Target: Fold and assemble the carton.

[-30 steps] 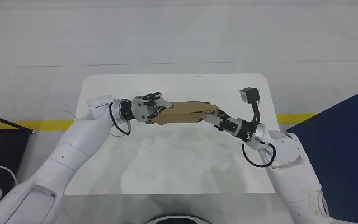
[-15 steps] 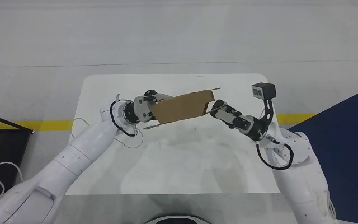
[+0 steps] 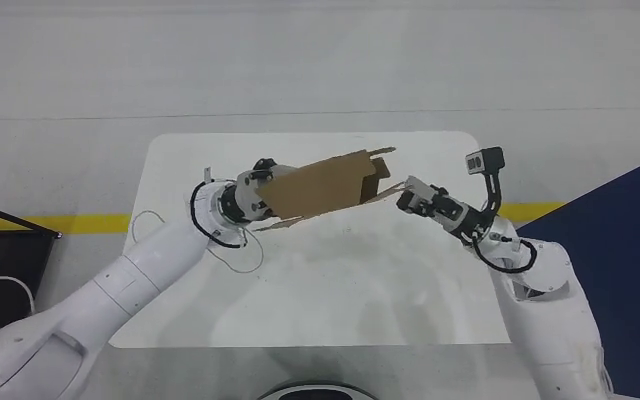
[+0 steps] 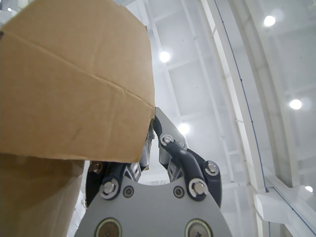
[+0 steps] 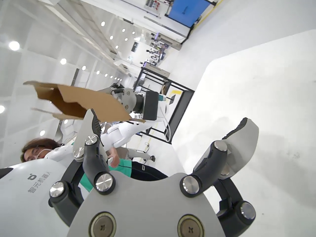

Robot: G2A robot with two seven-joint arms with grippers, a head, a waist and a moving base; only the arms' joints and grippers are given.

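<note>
The left tool [image 4: 152, 134] is found closed, its fingers [image 4: 170, 134] pinched on one end edge of the carton [image 3: 322, 186], over the far left part of the tabletop [image 3: 300, 300]. The right tool [image 5: 167, 119] is found spread wide with nothing held, over the far right part of the tabletop. One of its fingertips [image 5: 91, 118] is seen just beside a loose flap at the carton's other end, and contact cannot be confirmed. The carton, of plain brown cardboard and partly opened, is held in the air above the far middle of the tabletop, with its right end angled toward the tabletop's far edge. A crease is noted across one panel.
</note>
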